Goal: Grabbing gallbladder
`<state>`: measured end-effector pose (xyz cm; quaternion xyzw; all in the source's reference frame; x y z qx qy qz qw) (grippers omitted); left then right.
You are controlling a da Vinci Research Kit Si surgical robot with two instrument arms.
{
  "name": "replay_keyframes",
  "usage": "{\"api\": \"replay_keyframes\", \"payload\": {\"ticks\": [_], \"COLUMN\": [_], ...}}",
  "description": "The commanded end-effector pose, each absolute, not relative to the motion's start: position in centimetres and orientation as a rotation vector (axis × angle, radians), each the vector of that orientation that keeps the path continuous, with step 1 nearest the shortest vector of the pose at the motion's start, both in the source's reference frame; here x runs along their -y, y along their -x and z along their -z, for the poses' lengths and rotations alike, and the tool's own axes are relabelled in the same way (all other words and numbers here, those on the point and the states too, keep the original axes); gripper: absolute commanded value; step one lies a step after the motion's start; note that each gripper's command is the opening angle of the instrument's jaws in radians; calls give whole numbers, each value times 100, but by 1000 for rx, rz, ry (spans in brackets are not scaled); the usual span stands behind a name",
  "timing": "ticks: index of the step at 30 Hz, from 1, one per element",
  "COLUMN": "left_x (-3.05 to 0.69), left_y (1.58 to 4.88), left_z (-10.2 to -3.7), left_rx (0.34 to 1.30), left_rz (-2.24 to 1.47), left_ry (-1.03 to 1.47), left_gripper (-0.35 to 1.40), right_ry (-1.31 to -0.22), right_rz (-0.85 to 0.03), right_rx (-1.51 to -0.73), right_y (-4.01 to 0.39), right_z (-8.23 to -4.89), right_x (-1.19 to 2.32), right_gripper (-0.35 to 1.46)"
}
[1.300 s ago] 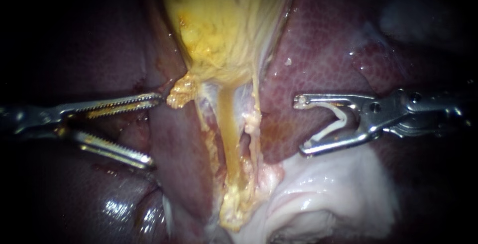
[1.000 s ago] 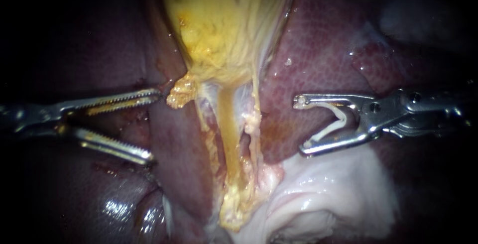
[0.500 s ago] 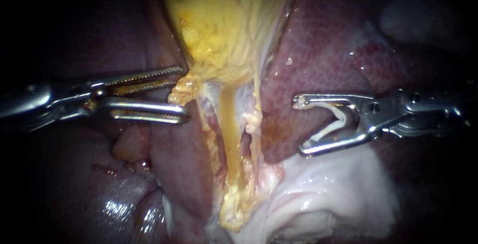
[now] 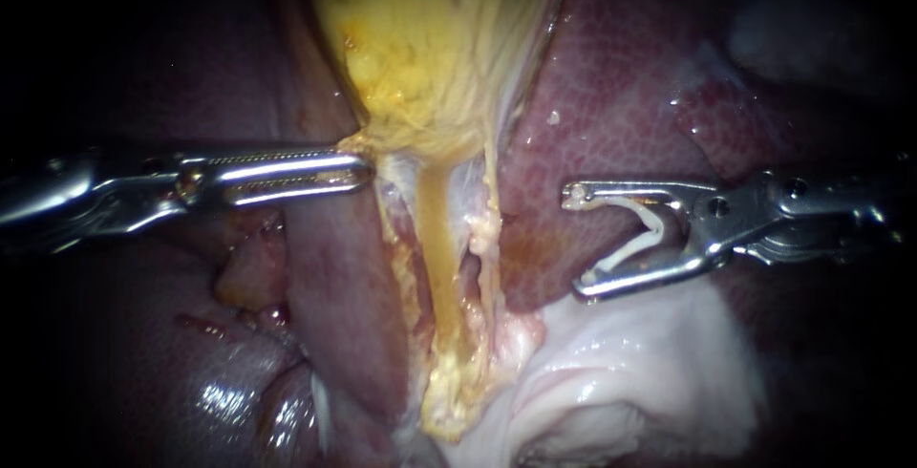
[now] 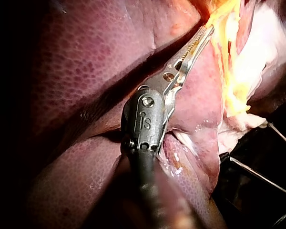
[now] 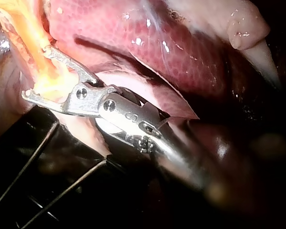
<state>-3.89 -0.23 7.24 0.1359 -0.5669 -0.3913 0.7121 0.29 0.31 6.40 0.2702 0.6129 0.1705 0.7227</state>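
**Left jaws pinch gallbladder's low edge; right instrument holds clip clear**

Left instrument [image 4: 361, 172] comes in level to the gallbladder [image 4: 430, 38] at its narrow lower end, where the yellow body tapers into the tube [image 4: 435, 229]. Its jaws are pressed almost together and pinch the yellow fringe on the side of the gallbladder that faces this instrument. The tips sit right at the edge, not deep in the body. Left wrist view agrees: tips are sunk in yellow tissue.

Likely reason for this spot: the low edge offers a loose fold to hold. A pull from there would stretch the tube below the gallbladder without covering it. The bite looks shallow, so it may slip under a hard pull.

Right instrument [image 4: 579, 243] hangs well apart from the gallbladder, across the tube from the left one, over the liver [image 4: 621, 95]. Its jaws stand wide with a white clip [image 4: 651, 229] seated between them, touching both tips. No tissue is in them. The mouth faces the tube, so it is probably parked there until the gallbladder is held taut.

The gallbladder lies in its bed on the liver. Its body runs away from the grip point, and only its fringe is between the left jaws.
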Motion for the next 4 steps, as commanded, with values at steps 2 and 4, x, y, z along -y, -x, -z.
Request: {"api": "replay_keyframes", "payload": {"ticks": [2, 4], "left_x": [24, 24], "left_y": [389, 388], "left_z": [-723, -722], "left_rx": [1258, 1260], "left_rz": [866, 867], "left_ry": [-304, -303], "left_gripper": [-35, -32], "right_ry": [-596, -596], "right_rz": [-377, -377], "right_rx": [-1353, -1353], "right_y": [-29, -29], "right_z": [-640, -641], "right_x": [-31, -31], "right_gripper": [60, 60]}}
